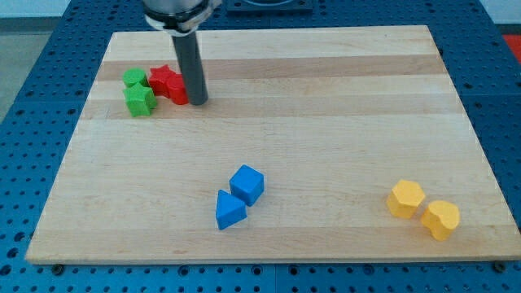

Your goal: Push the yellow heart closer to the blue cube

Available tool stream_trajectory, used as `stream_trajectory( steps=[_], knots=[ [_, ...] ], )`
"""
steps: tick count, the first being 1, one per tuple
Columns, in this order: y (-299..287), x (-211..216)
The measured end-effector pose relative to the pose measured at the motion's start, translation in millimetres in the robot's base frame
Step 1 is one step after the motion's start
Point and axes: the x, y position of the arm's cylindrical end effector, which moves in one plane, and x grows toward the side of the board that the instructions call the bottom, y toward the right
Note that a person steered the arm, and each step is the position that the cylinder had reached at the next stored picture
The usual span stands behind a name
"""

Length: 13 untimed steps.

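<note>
So we've got my tip point(198, 102) touching the red blocks point(168, 84), well apart from the yellow heart point(440, 219) and blue cube point(247, 184); it's a bare rod, nothing pinched.

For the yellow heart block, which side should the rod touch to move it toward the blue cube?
Press my tip on the yellow heart-shaped block's right face, coming from the view's right, probably. The blue cube lies to its left, slightly higher. The yellow hexagonal block touches its upper left and may get pushed along.

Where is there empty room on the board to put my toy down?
The widest bare wood is the middle band between the red blocks at the view's top left and the blue cube. The top right is bare too. It is crowded at top left, where my tip touches the red blocks beside the green blocks, and near the yellow heart.
</note>
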Motion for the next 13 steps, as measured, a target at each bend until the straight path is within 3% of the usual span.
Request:
stream_trajectory(
  steps=[1,2,4,5,7,9,11,13],
  knots=[
    [-0.4,2.7],
    [68.8,34.5],
    [270.5,118.4],
    [273.8,113.7],
    [384.8,153.5],
    [379.5,249.4],
    [375.5,228.5],
    [330.0,228.5]
  ],
)
